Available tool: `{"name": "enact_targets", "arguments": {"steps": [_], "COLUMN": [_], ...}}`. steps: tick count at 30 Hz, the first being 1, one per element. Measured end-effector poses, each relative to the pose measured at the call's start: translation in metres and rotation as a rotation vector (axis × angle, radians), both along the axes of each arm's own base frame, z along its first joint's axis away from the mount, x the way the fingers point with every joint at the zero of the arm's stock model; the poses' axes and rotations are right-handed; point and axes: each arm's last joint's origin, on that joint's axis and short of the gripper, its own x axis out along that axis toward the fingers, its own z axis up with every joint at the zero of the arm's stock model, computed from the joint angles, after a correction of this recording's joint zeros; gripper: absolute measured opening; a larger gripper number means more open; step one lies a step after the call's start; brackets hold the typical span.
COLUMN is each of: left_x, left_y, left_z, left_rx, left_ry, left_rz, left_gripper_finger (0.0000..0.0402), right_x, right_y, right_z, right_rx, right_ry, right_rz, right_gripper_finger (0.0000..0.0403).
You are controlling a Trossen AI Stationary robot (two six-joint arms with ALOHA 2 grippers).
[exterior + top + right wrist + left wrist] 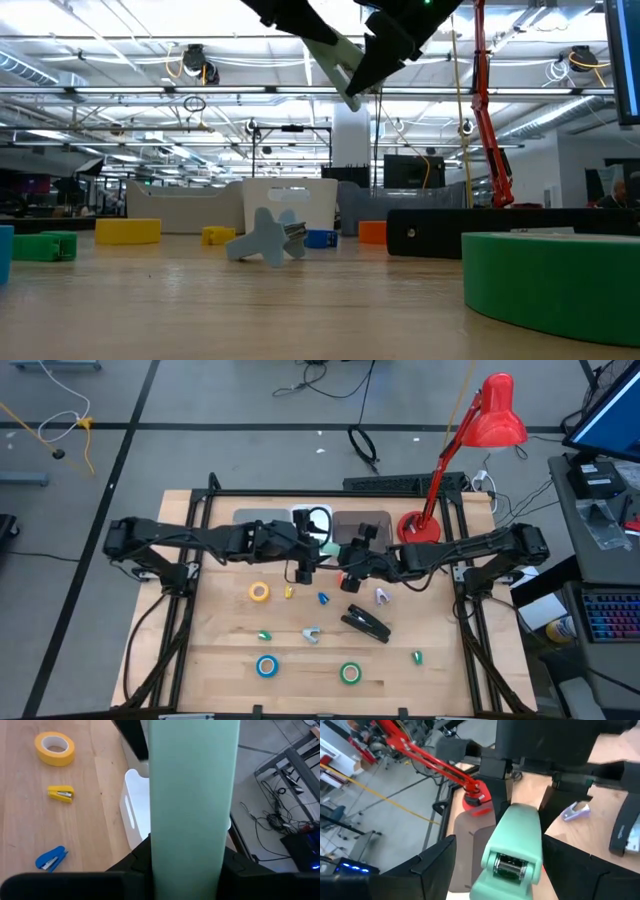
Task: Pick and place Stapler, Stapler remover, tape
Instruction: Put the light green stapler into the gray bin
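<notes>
The pale green stapler [515, 835] is a smooth, matte plastic bar with rounded edges. A metal staple channel shows at its open front end. It is held in the air at the centre of the high view, above the white bin [312, 520]. Its long axis runs roughly left to right there. In the low view it hangs tilted at the upper centre, with its free end pointing to the lower right.

My right hand [192, 862] is clamped on the green stapler's sides. My left hand [507, 872] has its fingers apart, one on each side of the stapler's front end.

The black stapler [366, 623] lies on the wooden table [220, 650] at lower centre, its long axis running from upper left to lower right. Ring-shaped yellow tape [259, 592], blue tape [267, 666] and green tape [350, 674] lie flat nearby.
</notes>
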Motion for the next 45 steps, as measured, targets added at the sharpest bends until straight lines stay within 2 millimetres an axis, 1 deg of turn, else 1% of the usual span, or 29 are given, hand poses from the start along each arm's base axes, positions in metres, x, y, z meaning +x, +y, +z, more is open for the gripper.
{"name": "enact_targets", "arguments": {"steps": [13, 16, 22, 25, 28, 33, 40, 45], "left_x": [0.0009, 0.0009, 0.0008, 0.0007, 0.0008, 0.0008, 0.0012, 0.0009], "left_y": [-0.0011, -0.0011, -0.0021, -0.0029, -0.0033, -0.0035, -0.0034, -0.0038], "left_z": [-0.0004, -0.0004, -0.0010, -0.0015, -0.0016, -0.0017, -0.0009, -0.0016], "left_rx": [-0.044, -0.044, -0.059, -0.064, -0.066, -0.074, -0.082, -0.085], "left_ry": [-0.008, -0.008, -0.002, 0.003, 0.005, 0.005, -0.006, 0.002], "left_rz": [-0.037, -0.037, -0.069, -0.086, -0.097, -0.111, -0.104, -0.111], "left_gripper_finger": [0.0279, 0.0257, 0.0191, 0.0170, 0.0161, 0.0158, 0.0154, 0.0131], "right_x": [0.0019, 0.0021, 0.0021, 0.0019, 0.0019, 0.0019, 0.0029, 0.0032], "right_y": [0.0011, 0.0011, 0.0011, 0.0015, 0.0016, 0.0016, 0.0016, 0.0020], "right_z": [0.0012, 0.0014, 0.0014, 0.0011, 0.0010, 0.0011, 0.0018, 0.0016], "right_rx": [0.003, 0.002, -0.001, -0.005, -0.012, -0.011, 0.012, 0.024], "right_ry": [-0.010, -0.012, -0.010, 0.000, 0.008, 0.006, -0.013, -0.012], "right_rz": [0.037, 0.036, 0.039, 0.051, 0.063, 0.061, 0.064, 0.080], "right_gripper_finger": [0.0105, 0.0105, 0.0105, 0.0105, 0.0105, 0.0106, 0.0133, 0.0138]}}
